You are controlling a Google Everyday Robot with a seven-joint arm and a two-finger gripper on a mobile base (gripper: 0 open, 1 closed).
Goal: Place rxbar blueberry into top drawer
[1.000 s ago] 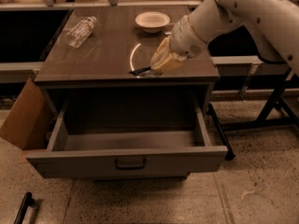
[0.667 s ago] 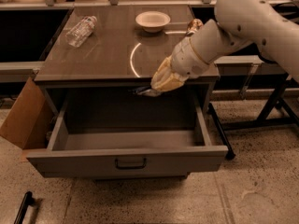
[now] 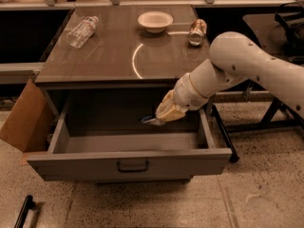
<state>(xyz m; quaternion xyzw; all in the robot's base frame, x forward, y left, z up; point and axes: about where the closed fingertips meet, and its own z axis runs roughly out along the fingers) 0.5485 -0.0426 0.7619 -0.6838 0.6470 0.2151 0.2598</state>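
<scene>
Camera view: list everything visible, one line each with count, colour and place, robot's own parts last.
Wide metal top drawer: one, grey, pulled open at the front.
Flat cabinet top: one, dark grey-brown, above the top drawer.
Clear plastic water bottle: one, transparent, lying at the cabinet top's back left.
Round shallow bowl: one, white, back centre.
Dented metal drink can: one, silvery, back right.
Plain cardboard box: one, brown, on the floor left of the top drawer.
Flat wrapped rxbar blueberry: one, dark blue, held over the open top drawer.
Two-finger gripper: one, beige, shut on the rxbar blueberry.
Robot arm: one, white, reaching in from the right.
</scene>
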